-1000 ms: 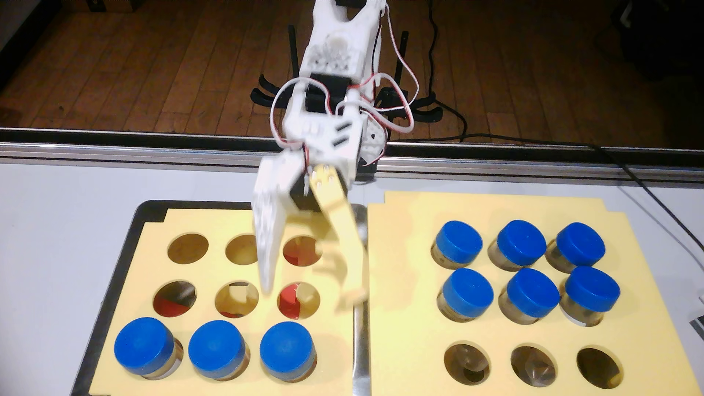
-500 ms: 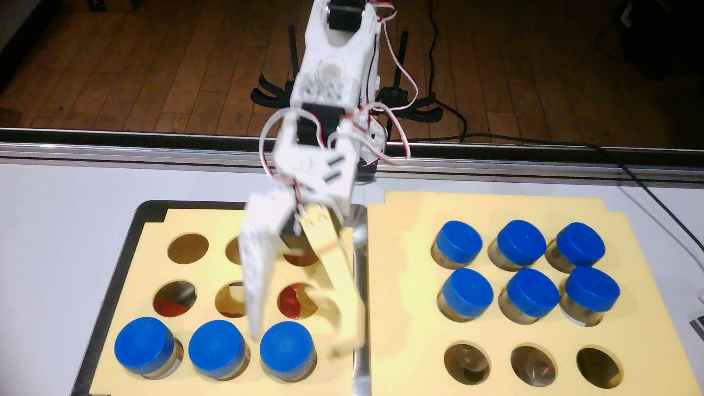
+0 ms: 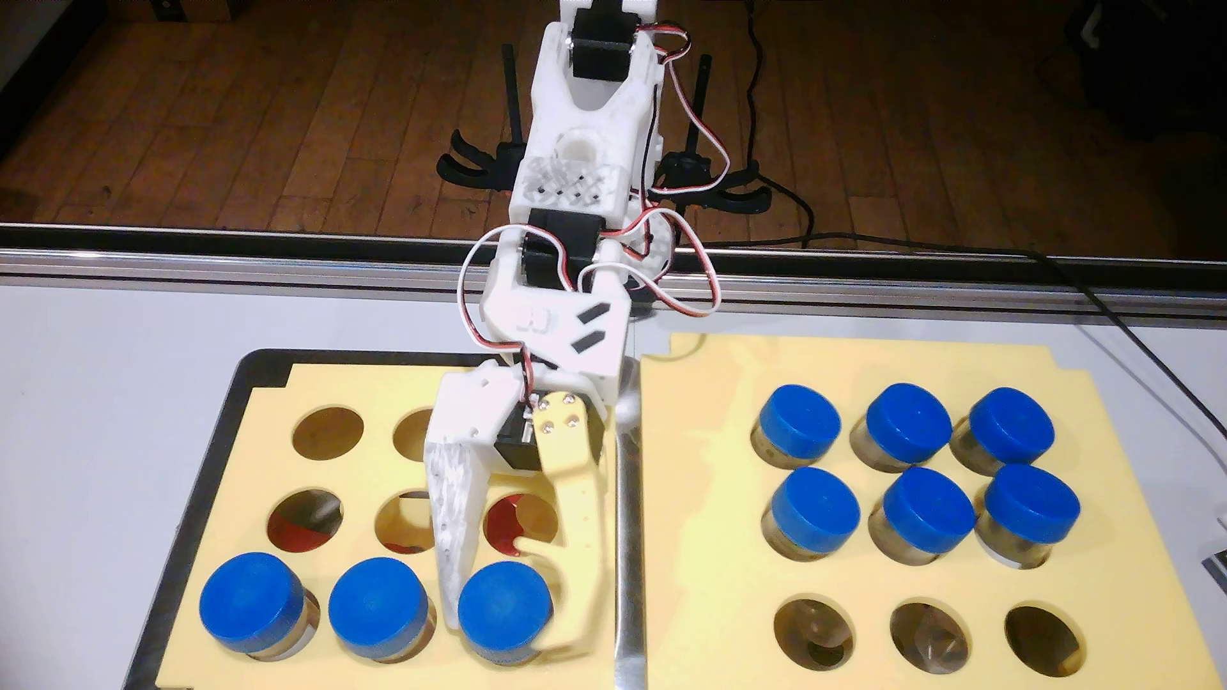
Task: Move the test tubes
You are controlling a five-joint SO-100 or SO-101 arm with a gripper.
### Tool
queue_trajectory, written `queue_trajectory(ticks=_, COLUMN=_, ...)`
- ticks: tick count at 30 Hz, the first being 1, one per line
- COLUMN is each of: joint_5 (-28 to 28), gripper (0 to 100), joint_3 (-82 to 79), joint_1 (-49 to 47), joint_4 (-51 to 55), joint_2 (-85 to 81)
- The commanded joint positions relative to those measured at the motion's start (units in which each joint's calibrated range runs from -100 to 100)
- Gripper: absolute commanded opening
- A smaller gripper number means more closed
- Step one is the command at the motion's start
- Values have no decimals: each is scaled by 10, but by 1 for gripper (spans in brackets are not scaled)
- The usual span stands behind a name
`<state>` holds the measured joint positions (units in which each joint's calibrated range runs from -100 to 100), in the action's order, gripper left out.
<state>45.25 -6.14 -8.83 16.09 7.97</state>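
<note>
Pincer [image 3: 506,614] closed around the blue-capped test tube [image 3: 503,600] at the left rack's [image 3: 265,411] five o'clock corner; a tilted move risked snagging the foam hole.

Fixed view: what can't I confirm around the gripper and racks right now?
- Whether the gripper actually squeezes the right-hand vial in the left rack: the blue cap hides the contact.
- Left rack's upper-right hole: covered by the arm.
- Right rack: bottom edge cut off by the frame.

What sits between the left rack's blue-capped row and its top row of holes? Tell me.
In the fixed view, a middle row of three empty holes, partly covered by the claw, which straddles the row's rightmost test tube.
</note>
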Motion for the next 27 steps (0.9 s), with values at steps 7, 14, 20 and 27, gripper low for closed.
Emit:
queue_trajectory(ticks=7, joint_5=3, gripper=11, joint_3=38, joint_1=-5, joint_4=-10, joint_2=-11)
queue_trajectory(ticks=14, joint_5=3, gripper=10, joint_3=100, joint_1=0, joint_4=5, joint_2=-68)
queue_trajectory(ticks=20, joint_5=4, gripper=10, joint_3=102, joint_1=18, joint_4=66, joint_2=-210)
queue_trajectory(ticks=27, joint_5=-2, gripper=10, joint_3=98, joint_1=-37, joint_4=-135, joint_2=-276)
